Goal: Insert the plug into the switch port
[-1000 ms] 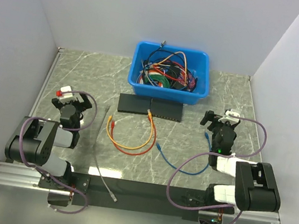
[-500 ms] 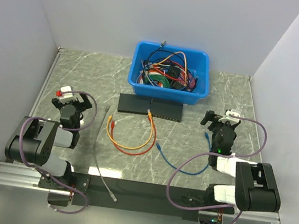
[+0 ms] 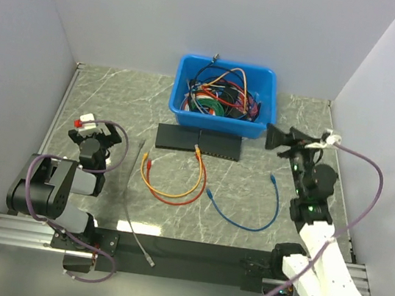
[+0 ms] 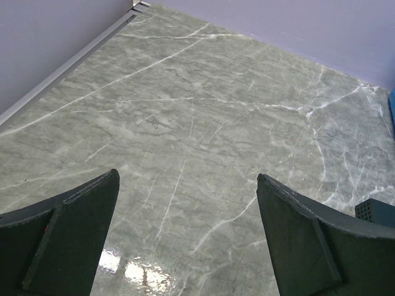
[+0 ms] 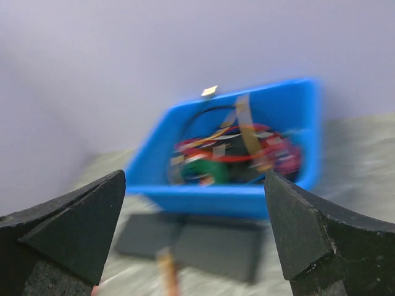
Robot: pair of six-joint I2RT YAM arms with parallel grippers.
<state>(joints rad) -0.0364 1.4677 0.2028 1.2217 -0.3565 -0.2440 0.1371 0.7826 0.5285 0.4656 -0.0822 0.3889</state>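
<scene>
The thin blue cable lies curved on the marble, right of centre. It has a small plug at its left end and another at its right end. The flat black switch lies in front of the blue bin; its ports are too small to make out. My right gripper hangs open above the table, just right of the switch, and holds nothing. The blurred right wrist view shows the switch between the open gripper. My left gripper stands open at the far left over bare marble, and the left wrist view shows the gripper empty.
A blue bin full of tangled cables stands behind the switch. An orange cable runs from the switch's near edge, looping beside a yellow one. A grey cable lies at the left. White walls enclose the table.
My right arm has risen and reached forward and to the left, uncovering the blue cable's right end. The left arm and all cables stay as they were.
</scene>
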